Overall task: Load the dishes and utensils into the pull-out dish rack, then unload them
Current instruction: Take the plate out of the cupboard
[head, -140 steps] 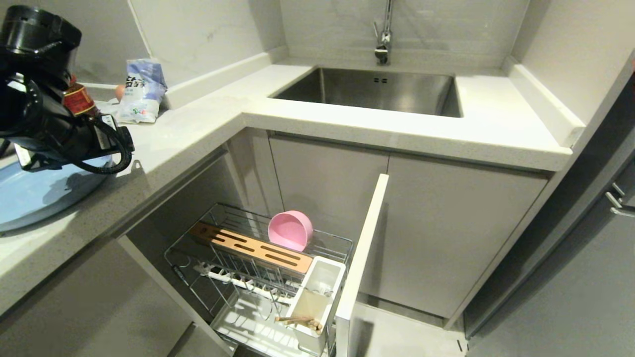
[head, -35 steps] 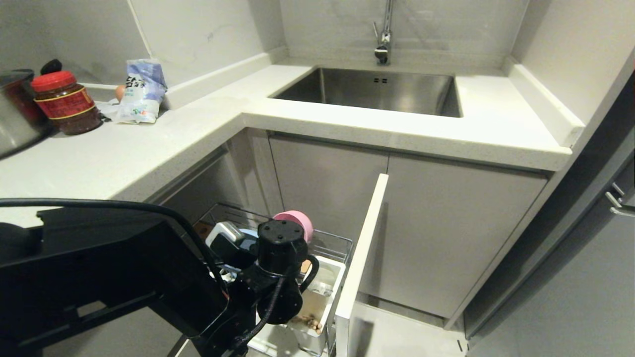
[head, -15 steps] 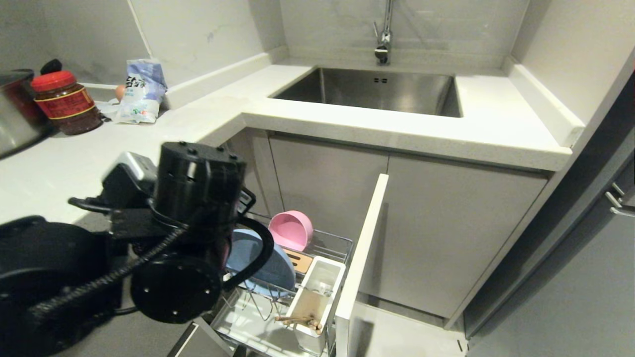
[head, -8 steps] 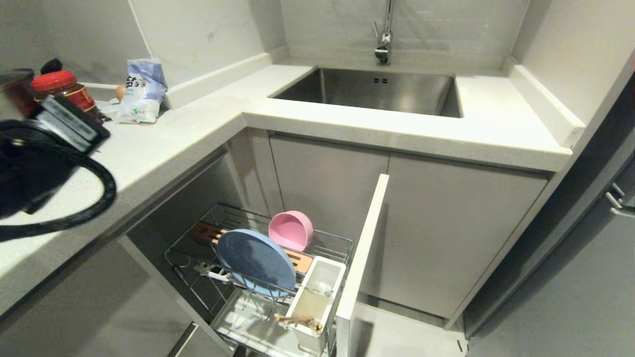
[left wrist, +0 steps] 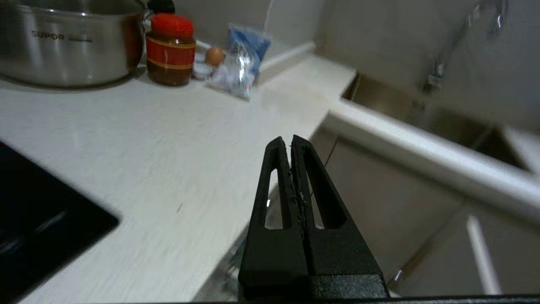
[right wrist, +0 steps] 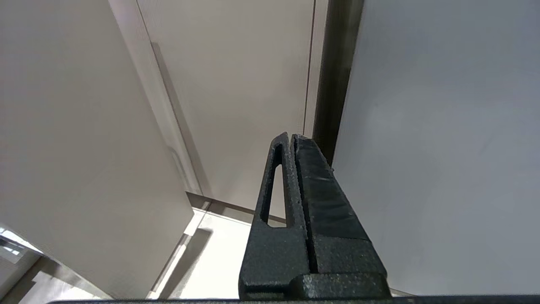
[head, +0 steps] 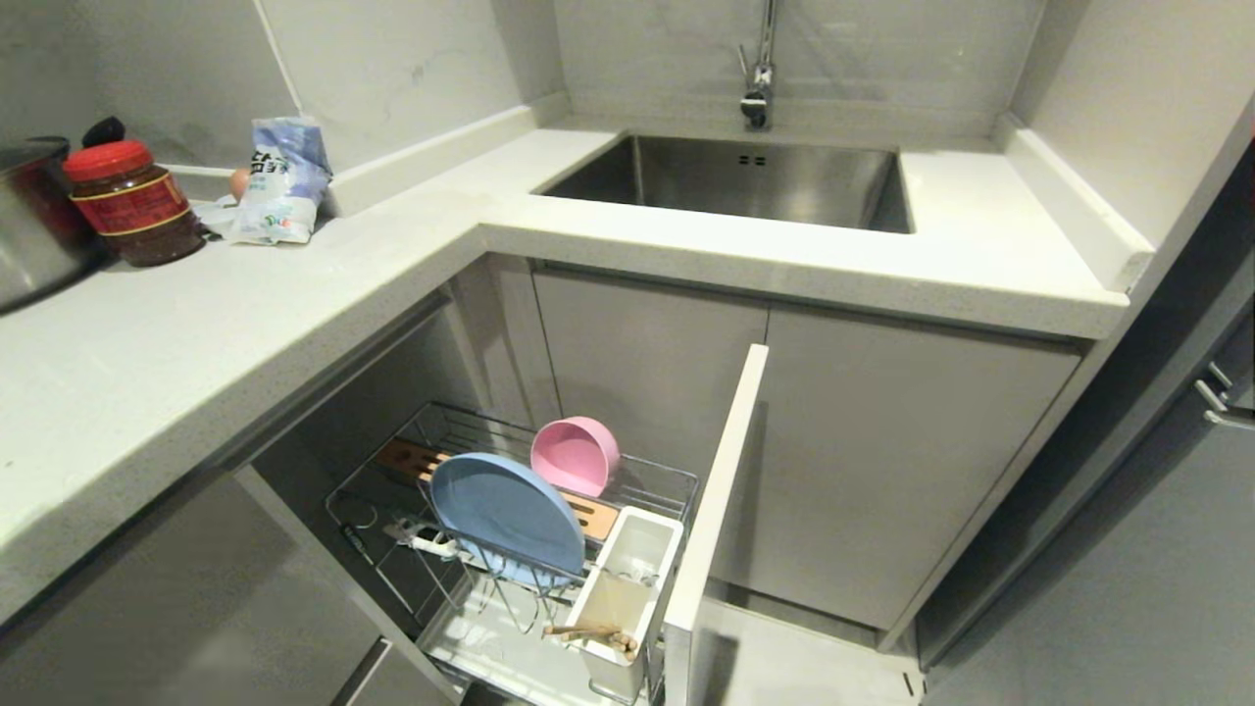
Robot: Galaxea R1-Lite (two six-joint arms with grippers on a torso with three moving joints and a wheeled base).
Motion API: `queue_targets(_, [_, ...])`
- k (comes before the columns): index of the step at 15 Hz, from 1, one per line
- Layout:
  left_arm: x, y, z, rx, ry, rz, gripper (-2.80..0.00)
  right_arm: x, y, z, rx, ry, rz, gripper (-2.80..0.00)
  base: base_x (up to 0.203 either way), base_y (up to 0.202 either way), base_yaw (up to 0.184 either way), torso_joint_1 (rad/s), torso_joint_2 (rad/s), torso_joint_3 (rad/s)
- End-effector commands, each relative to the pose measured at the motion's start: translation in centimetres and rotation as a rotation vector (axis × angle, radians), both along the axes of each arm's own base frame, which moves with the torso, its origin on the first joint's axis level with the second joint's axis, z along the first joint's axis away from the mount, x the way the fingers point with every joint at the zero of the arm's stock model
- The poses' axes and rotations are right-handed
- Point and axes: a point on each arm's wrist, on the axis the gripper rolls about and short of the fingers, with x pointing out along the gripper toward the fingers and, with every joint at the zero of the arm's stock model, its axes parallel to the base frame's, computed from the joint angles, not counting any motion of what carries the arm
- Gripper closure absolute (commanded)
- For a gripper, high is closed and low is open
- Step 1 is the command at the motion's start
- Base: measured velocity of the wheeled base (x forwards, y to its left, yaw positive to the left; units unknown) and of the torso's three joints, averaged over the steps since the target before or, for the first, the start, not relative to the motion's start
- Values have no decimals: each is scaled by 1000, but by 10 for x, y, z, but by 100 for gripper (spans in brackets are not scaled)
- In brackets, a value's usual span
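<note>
The left arm has cleared out of the head view; half a second back it filled the left edge over the counter, and a second back it hung right over the rack. The plate (head: 507,517), which was on the counter at the start, now stands on edge in the rack (head: 651,479), leaning in the wire slots in front of the wooden bar (head: 598,514). Behind the bar sits the pink bowl (head: 575,454), tipped on its side with its mouth facing us, same spot as before. At the near corner of the rack, the white cup (head: 635,564) holds the chopsticks (head: 591,635), their ends poking out low in it. The fork I can't make out. The grey front panel (head: 714,510) stands pulled out beside the cup.

Over in the left wrist view, the left gripper (left wrist: 291,141) hovers above the counter's (head: 245,304) edge, fingers pressed together and holding nothing. Beyond it: the steel pot (left wrist: 63,40), the red-lidded jar (left wrist: 171,48), an egg (left wrist: 214,55) and a blue-white bag (left wrist: 242,63), all at the back of the counter. The sink (head: 745,181) and tap (head: 757,69) sit further round the corner.

The right gripper (right wrist: 291,138) is parked low beside the cabinet doors, jaws closed and empty.
</note>
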Motion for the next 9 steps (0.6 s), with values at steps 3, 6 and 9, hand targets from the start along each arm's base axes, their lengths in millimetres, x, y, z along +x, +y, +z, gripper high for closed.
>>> queue_targets(3, [-40,-5,-116,235,59,-20,0,2,0,-7,0,25,1,0,0,0,0,0,0,0])
queue_targets(6, [-26,-7,-175,314,110,-59,0,2,0,-7,0,25,1,0,0,0,0,0,0,0])
queue_targets(9, [-7,-8,-216,344,149,-75,0,2,0,-7,0,25,1,0,0,0,0,0,0,0])
